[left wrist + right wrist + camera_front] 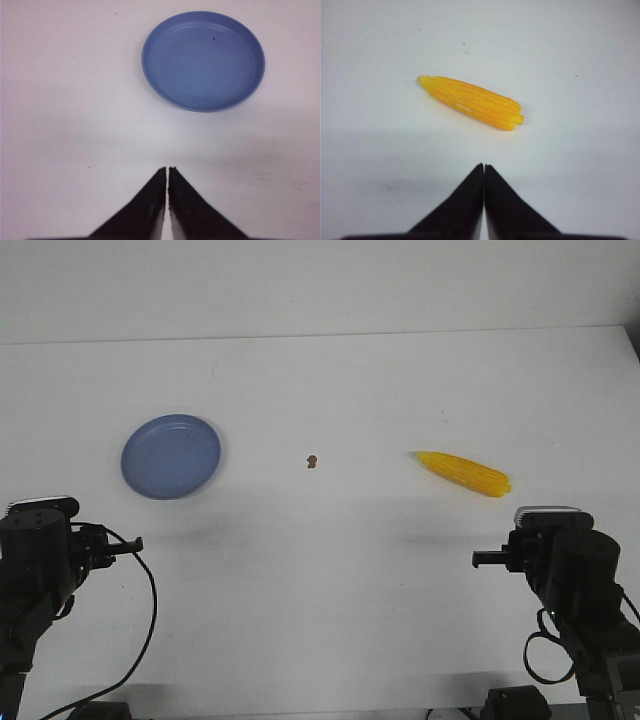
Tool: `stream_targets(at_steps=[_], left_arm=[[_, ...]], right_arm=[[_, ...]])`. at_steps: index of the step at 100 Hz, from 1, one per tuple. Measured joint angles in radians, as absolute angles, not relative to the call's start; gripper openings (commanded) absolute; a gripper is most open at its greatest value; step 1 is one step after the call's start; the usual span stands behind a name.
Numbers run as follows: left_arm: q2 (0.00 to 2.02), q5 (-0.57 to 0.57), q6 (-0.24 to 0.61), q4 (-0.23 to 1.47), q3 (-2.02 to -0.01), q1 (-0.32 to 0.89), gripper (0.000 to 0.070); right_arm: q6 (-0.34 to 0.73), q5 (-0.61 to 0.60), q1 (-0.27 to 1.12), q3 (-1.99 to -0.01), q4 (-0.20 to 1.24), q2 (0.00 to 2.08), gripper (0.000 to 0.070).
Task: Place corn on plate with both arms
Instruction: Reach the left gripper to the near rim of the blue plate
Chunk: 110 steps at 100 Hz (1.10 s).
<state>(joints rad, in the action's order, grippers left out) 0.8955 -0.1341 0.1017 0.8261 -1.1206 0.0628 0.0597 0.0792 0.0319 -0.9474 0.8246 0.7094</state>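
Both arms are cut off below; corn (pixel 463 473) and plate (pixel 171 456) show whole.

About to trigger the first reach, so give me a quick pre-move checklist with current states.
1. Bright yellow tapered corn cob lies free on the white table, unobstructed: ok.
2. Round periwinkle-blue plate holds nothing: ok.
3. Right gripper fingers open for a grasp: not ok, shut.
4. Left gripper holds nothing: ok, shut on nothing.
5. Small brown speck sits between plate and corn, clear of both: ok.
6. Corn within right arm's reach: cannot tell.
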Motion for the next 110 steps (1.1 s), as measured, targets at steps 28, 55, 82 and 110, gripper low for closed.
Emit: stream_targets(at_steps=[28, 55, 82, 110], left_arm=[[0.896, -0.134, 0.102, 0.815, -1.121, 0.063, 0.0196], [0.896, -0.134, 0.118, 0.815, -1.121, 0.063, 0.0643], [0.910, -0.134, 0.126, 0.776, -1.121, 0.063, 0.0643], [1.136, -0.037, 0.174, 0.653, -1.135, -0.042, 0.0642]], right_arm=[[0.059, 0.079, 0.032, -0.947, 0.837, 0.709, 0.0175], [0.059, 0.079, 0.032, -0.947, 0.852, 0.709, 0.0525], [0.059, 0.080, 0.032, -0.947, 0.852, 0.709, 0.0525], [0.059, 0.079, 0.032, -0.947, 0.848, 0.709, 0.0525]])
